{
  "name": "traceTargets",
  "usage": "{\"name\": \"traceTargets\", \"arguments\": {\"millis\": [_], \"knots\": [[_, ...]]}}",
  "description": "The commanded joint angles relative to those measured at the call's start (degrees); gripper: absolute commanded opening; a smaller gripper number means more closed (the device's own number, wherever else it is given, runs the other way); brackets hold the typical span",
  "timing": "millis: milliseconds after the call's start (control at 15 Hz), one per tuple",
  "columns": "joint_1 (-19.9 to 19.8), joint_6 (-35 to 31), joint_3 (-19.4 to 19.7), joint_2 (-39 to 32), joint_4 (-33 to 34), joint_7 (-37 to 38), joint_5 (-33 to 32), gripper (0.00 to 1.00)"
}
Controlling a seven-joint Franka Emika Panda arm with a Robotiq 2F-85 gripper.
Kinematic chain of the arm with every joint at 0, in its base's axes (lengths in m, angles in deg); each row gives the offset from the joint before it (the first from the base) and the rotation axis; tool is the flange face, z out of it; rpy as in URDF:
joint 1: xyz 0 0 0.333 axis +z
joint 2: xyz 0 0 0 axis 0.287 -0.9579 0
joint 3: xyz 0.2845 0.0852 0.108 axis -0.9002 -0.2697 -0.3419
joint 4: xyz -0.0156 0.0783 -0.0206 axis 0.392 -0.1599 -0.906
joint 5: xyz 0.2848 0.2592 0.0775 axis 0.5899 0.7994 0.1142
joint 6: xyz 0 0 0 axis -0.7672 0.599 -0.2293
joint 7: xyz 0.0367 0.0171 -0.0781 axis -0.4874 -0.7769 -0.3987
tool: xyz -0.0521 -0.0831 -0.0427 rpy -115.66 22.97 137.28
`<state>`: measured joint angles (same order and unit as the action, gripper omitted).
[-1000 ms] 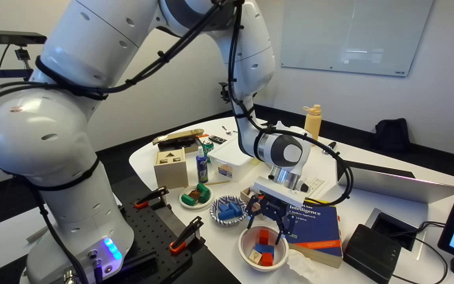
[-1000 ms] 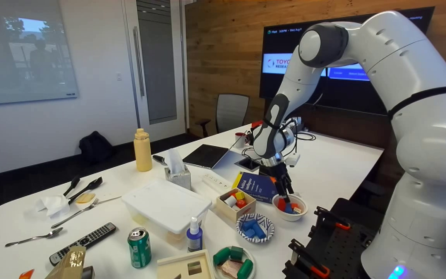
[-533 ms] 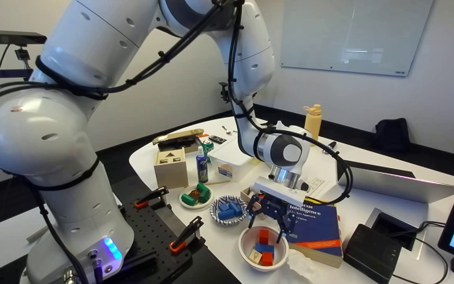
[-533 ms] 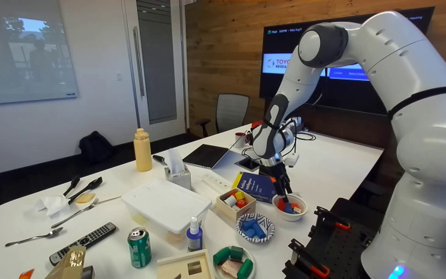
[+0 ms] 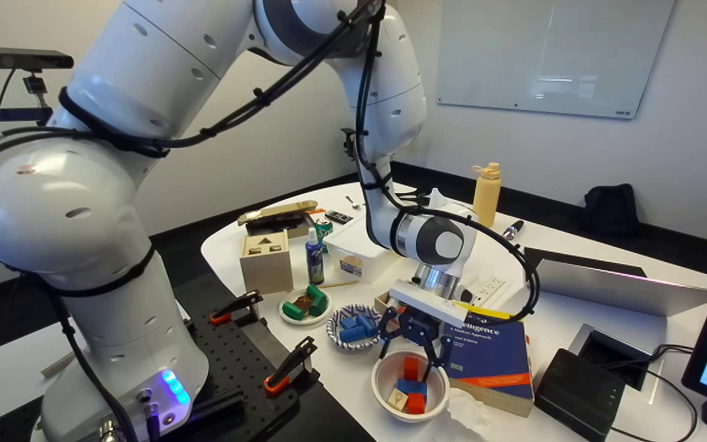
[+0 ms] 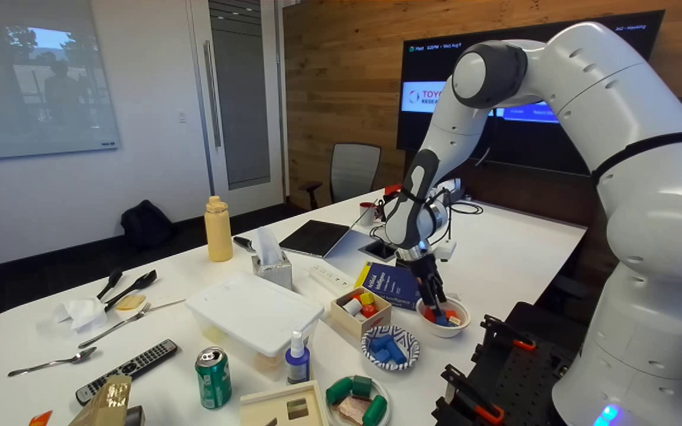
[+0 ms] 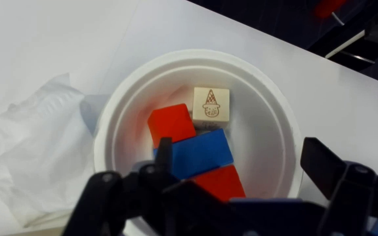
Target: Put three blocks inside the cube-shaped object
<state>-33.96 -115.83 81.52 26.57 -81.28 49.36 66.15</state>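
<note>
the tool (image 7: 238, 154), spread wide and holding nothing, is poised over a white bowl (image 7: 195, 57) near the edge of the desk (image 6: 512, 248) by the robot's base (image 5: 139, 368). in the bowl lie two red blocks (image 7: 172, 123), a blue block (image 7: 205, 152) and a pale printed block (image 7: 212, 106). the wooden cube box (image 5: 267, 271) stands farther along that edge, well apart from the bowl. its inside is hidden, so nothing can be counted as done; likely all three blocks are left to carry.

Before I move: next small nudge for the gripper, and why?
I'd probably shift the open gripper sideways, toward the crumpled white sheet, before lowering it. In the wrist view one finger covers an end of the blue block, while the opposite finger lines up with the rim of the white bowl; going straight down might catch that rim.
</note>
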Motion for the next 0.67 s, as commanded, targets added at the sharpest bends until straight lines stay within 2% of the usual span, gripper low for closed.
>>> {"name": "traceTargets", "arguments": {"millis": [0,333,400,533,600], "knots": [[0.7,-1.8,-0.3,-1.3,1.1,1.6,-1.3,1.00],[1.5,-4.1,0.0,-1.8,1.7,2.8,-1.4,0.98],[1.8,-4.4,0.2,-1.8,1.6,3.3,-1.6,0.74],[2.0,-4.8,0.2,-1.9,1.7,3.4,-1.8,0.69],[2.1,-4.9,0.3,-1.9,1.6,3.5,-1.9,0.63]]}}
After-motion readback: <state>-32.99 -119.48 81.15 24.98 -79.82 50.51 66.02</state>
